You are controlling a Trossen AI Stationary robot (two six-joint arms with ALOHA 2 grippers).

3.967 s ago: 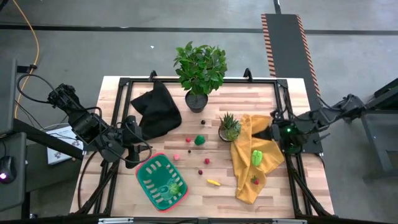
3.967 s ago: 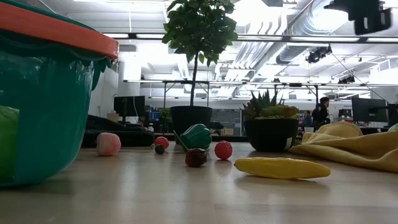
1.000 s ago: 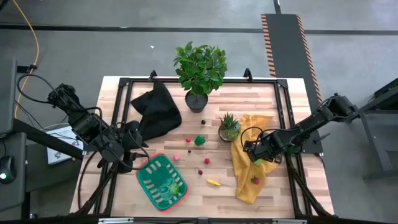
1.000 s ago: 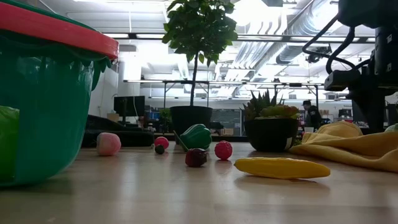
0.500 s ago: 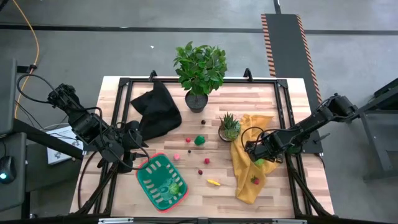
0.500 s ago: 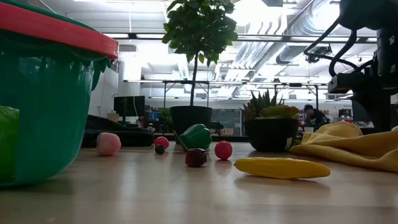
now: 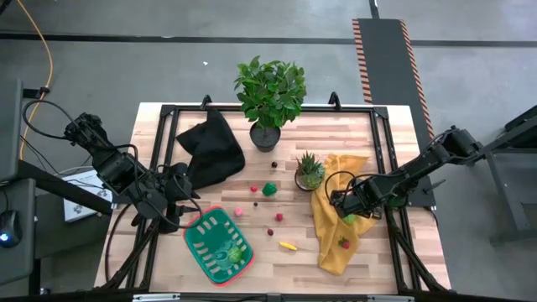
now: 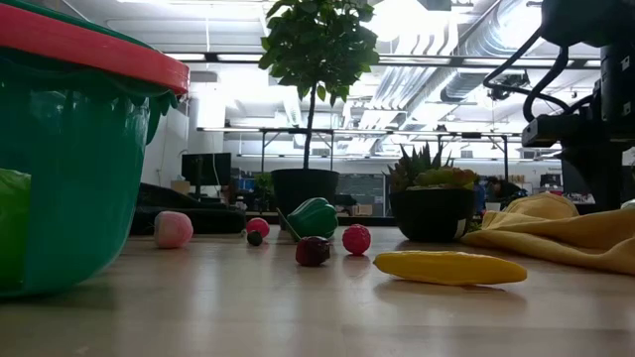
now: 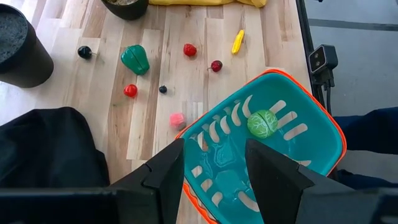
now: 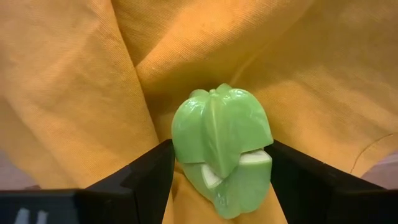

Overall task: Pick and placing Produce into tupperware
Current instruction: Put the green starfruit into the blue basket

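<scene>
Shallow green plastic tupperware with red rim (image 7: 219,246) at 7 o'clock, holding one green toy. Left gripper (image 9: 214,163) parted, empty, over its rim. Right gripper (image 10: 217,168) straddling pale green toy pepper (image 10: 222,149) (on yellow cloth (image 7: 338,245), 4 o'clock), touching or not unclear.

R tool (image 7: 346,210) on yellow cloth (image 7: 337,239); L tool (image 7: 186,207) by tupperware (image 7: 201,244)

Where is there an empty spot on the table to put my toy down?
Bare wood lies between the leafy plant and the table's right edge, and in front of the banana. It is crowded between the green container and the spiky plant.
</scene>
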